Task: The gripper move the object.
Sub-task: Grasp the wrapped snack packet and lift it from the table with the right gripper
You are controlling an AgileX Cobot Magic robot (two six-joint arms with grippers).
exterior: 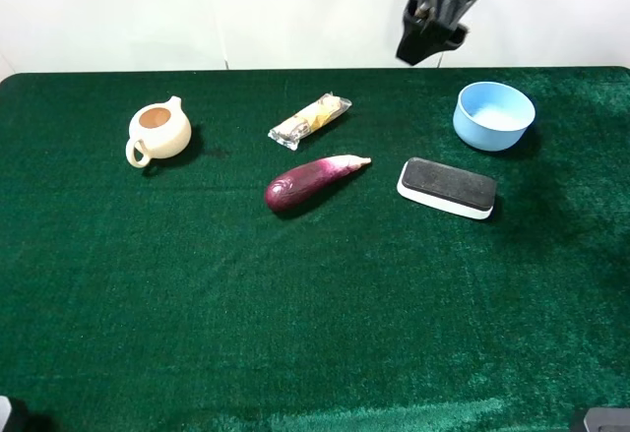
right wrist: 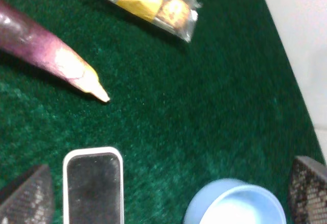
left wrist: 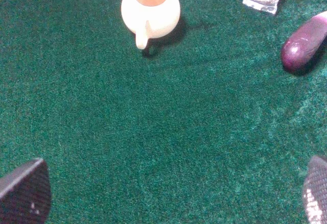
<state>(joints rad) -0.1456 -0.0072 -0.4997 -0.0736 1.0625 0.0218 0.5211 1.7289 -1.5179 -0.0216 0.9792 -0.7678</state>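
Snack packet (exterior: 310, 120): there is one. It lies flat on the green cloth (exterior: 295, 334) just beyond the eggplant (exterior: 310, 184) in the high view, on much the same slant, close to it but not touching. Its clear crinkly wrap shows yellow and brown inside. Nothing grips it.

There is one eggplant, purple with a pale stem tip pointing right in the high view.

There is one cream teapot (exterior: 157, 132), well off to the left of the eggplant and a little farther back. Its open top shows a brown inside.

There is one board eraser (exterior: 447, 187), black on a white base. It sits to the right of the eggplant, near the stem tip but apart from it.

There is one pale blue bowl (exterior: 494, 115), upright, to the right of the eggplant and farther back, beyond the eraser.

There are two grippers. The right gripper (right wrist: 168, 193) hangs in the air above the far table edge, behind and to the right of the eggplant. Its fingers are spread wide with nothing between them. Its wrist view takes in the packet, the eggplant tip, the eraser and the bowl.

The left gripper (left wrist: 171, 193) also has its fingers spread wide and holds nothing. Only bare cloth lies between them, and the eggplant sits off to one side of its view.
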